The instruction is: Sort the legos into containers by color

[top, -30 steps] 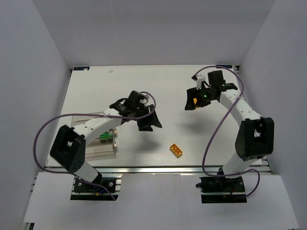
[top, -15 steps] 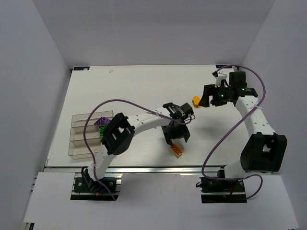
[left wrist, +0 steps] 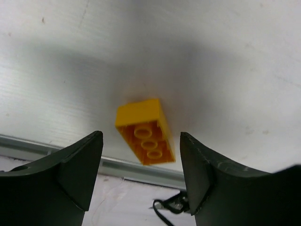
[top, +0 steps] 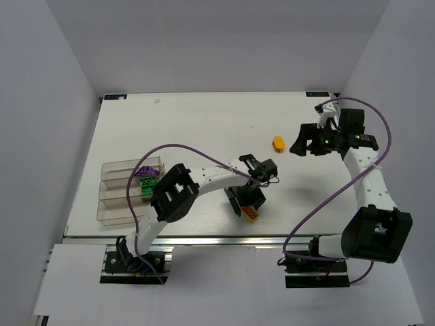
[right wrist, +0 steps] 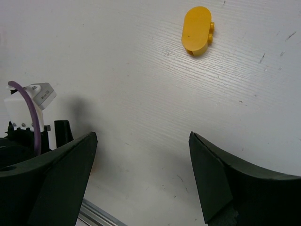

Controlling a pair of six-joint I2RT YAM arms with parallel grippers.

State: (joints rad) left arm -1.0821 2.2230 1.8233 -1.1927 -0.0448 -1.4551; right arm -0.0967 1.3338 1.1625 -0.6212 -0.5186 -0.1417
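We take the row of clear containers (top: pixel 112 178) on the desk (top: pixel 204 122) as our mark. In it we see a purple brick (top: pixel 145 172) in the rearmost bin. Green bricks (top: pixel 145 183) sit in the bin just in front of that one.

The left arm passes over the containers with its elbow raised above their right ends. Its forearm stretches on to the right and its wrist is bent down. The left tool (top: pixel 245 202) hangs well to the right of the containers, level with their front bin. It points down at the orange-yellow brick (top: pixel 252 213), which lies flat on the desk. In the wrist view its fingers (left wrist: pixel 77 169) stand wide apart on either side of that brick (left wrist: pixel 145 133). There is bare desk between each finger and the brick, so the left tool has hold of nothing.

The right arm stands far to the right of the containers, its forearm reaching toward the back and its wrist turned back toward the containers' side. The right tool (top: pixel 302 144) is spread wide and empty. The rounded yellow-orange piece (top: pixel 278 142) lies beyond its fingertips, nearer the containers. It rests on its side, apart from both fingers (right wrist: pixel 70 165).
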